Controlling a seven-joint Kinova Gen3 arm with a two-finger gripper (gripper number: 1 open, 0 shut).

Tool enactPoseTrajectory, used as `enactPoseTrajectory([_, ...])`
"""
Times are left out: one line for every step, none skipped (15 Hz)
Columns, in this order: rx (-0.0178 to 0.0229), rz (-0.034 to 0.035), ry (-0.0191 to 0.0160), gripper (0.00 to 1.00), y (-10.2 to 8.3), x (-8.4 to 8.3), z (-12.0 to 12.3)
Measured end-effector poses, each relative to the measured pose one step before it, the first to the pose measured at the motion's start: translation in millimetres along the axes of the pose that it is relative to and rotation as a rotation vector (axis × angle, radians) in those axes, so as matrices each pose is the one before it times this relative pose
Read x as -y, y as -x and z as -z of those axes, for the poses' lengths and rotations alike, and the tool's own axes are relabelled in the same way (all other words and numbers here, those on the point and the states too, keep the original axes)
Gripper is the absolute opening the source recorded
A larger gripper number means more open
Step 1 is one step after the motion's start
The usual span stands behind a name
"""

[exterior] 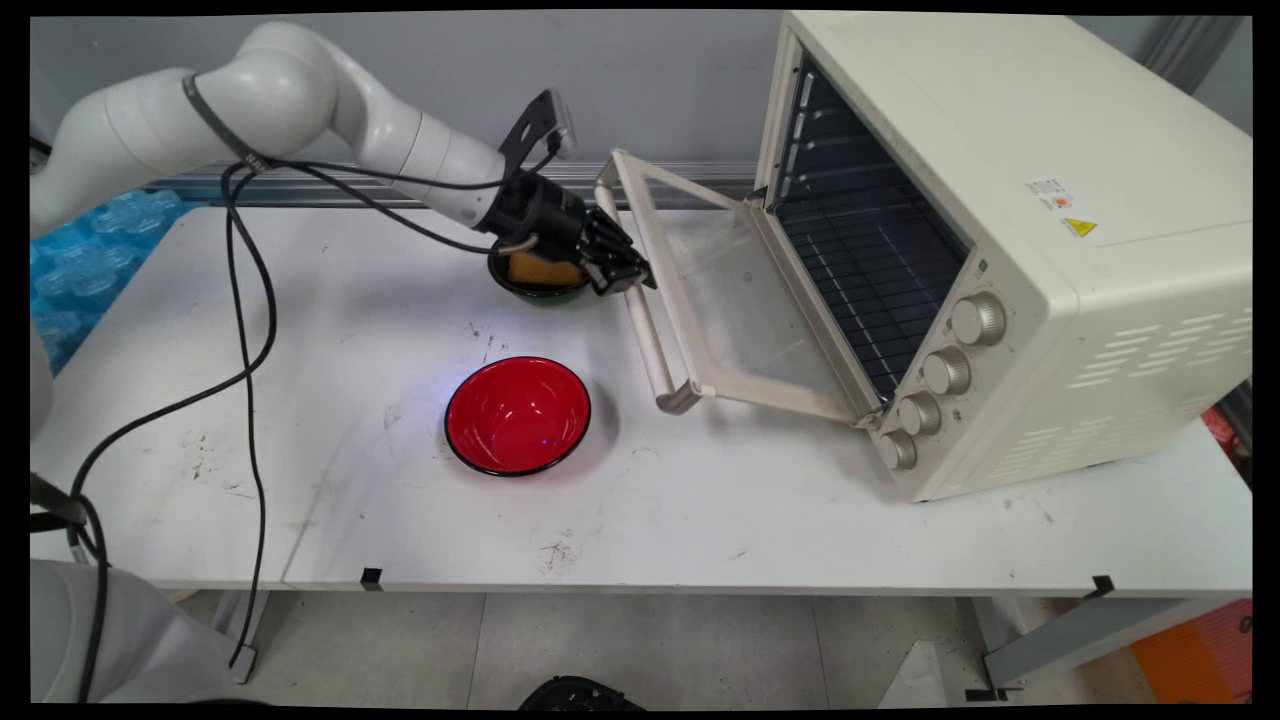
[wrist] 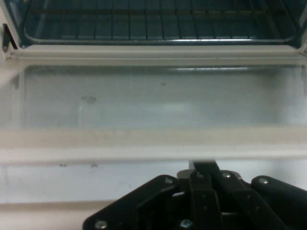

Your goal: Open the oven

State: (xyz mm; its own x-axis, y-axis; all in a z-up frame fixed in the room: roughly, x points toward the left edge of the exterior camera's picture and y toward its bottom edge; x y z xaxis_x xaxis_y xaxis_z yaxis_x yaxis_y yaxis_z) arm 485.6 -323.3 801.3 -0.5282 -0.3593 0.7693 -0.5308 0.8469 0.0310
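Main view: my gripper sits at the handle of the oven door, which hangs open from the toaster oven. My fingers look drawn together on or against that bar. Behind my wrist stands a dark bowl holding an orange block; a red bowl lies nearer the camera. I judge steady contact along the handle, following the hinge's arc, best.
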Motion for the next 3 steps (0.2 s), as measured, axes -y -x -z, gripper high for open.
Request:
enactPoseTrajectory([-0.00087,-0.00256,-0.00068,0.00,3.22,-0.06,0.43])
enactPoseTrajectory([-0.00207,-0.00315,-0.00071,0.00,3.37,-0.12,0.81])
enactPoseTrajectory([-0.00208,-0.00341,-0.00045,0.00,2.81,-0.23,0.91])
